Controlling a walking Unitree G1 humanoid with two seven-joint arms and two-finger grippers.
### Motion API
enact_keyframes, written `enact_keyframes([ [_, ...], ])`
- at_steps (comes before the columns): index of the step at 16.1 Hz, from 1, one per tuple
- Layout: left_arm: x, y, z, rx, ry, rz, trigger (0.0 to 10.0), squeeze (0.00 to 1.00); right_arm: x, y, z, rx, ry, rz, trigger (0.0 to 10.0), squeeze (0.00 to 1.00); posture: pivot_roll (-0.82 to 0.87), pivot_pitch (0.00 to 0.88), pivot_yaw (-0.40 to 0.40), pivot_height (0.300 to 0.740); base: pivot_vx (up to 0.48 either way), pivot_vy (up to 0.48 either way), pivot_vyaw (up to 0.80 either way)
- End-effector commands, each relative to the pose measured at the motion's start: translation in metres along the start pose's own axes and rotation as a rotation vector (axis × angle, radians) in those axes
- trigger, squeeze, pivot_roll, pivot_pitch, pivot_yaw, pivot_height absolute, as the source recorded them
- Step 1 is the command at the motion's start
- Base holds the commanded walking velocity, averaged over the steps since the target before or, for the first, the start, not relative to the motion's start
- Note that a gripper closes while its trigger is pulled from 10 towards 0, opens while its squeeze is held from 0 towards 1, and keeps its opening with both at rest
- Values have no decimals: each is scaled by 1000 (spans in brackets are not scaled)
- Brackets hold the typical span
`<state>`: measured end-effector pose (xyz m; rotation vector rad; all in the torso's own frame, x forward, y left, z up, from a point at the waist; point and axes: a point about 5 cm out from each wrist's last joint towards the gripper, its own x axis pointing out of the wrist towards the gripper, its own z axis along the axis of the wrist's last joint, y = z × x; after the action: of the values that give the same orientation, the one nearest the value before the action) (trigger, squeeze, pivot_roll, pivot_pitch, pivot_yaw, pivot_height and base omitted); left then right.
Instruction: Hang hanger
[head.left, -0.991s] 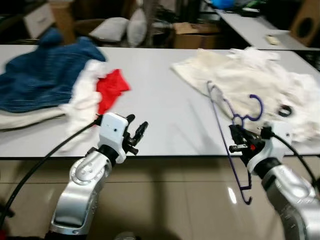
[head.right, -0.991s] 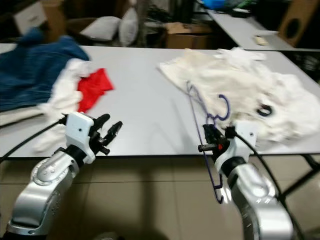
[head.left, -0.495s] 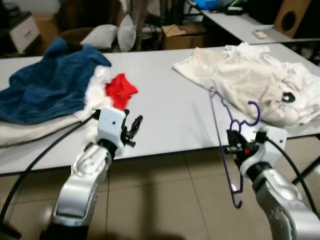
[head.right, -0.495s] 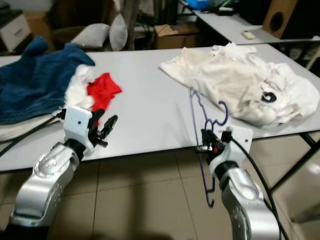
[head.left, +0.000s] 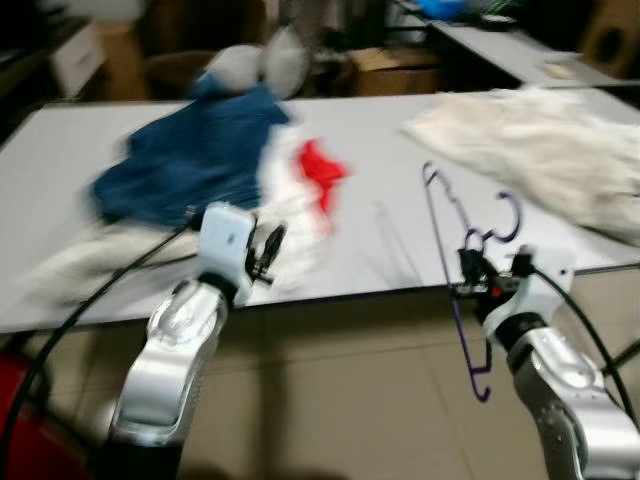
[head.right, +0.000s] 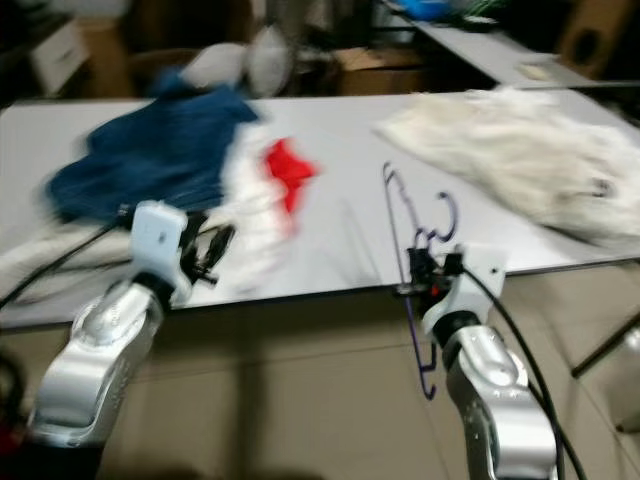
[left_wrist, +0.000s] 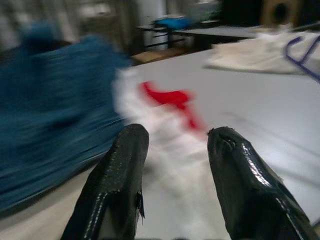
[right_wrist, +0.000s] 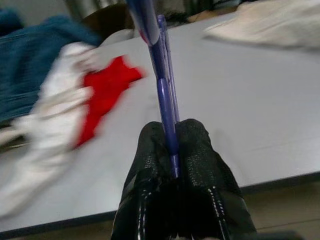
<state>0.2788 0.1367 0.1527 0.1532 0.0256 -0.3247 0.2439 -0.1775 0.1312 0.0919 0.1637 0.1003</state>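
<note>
the right gripper (right_wrist: 172, 150) fingers pinch the thin purple hanger (head.left: 450, 250); left gripper (left_wrist: 175, 165) fingers apart. it could slip or snag the worktop (head.left: 380, 215) edge.

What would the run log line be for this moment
step: carrying hanger | right gripper: shut on purple hanger, held before table edge | left gripper: open, empty | clothes piles on table | view blurred

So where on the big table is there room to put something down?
The grey table is bare in the middle, between the red cloth on its white heap and the cream clothes pile, by the purple wire hanger in the right pincer. The far-left corner is bare too. Around the blue denim garment it is crowded.
</note>
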Motion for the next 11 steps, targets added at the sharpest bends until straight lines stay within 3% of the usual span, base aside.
enact_keyframes([
  [1, 2, -2, 0, 13, 9, -16, 10000, 0, 0, -2, 4, 13, -29, -23, 10000, 0, 21, 0, -3, 740, 0, 0, 0],
  [6, 1, 1, -7, 19, 25, 20, 10000, 0, -8, -2, 5, -17, -32, -25, 10000, 0, -20, 0, 25, 740, 0, -480, 0],
  [11, 5, -12, -14, -18, 30, 22, 10000, 0, -17, -9, 4, -6, -31, -44, 10000, 0, -35, 0, 51, 740, 0, 0, 0],
])
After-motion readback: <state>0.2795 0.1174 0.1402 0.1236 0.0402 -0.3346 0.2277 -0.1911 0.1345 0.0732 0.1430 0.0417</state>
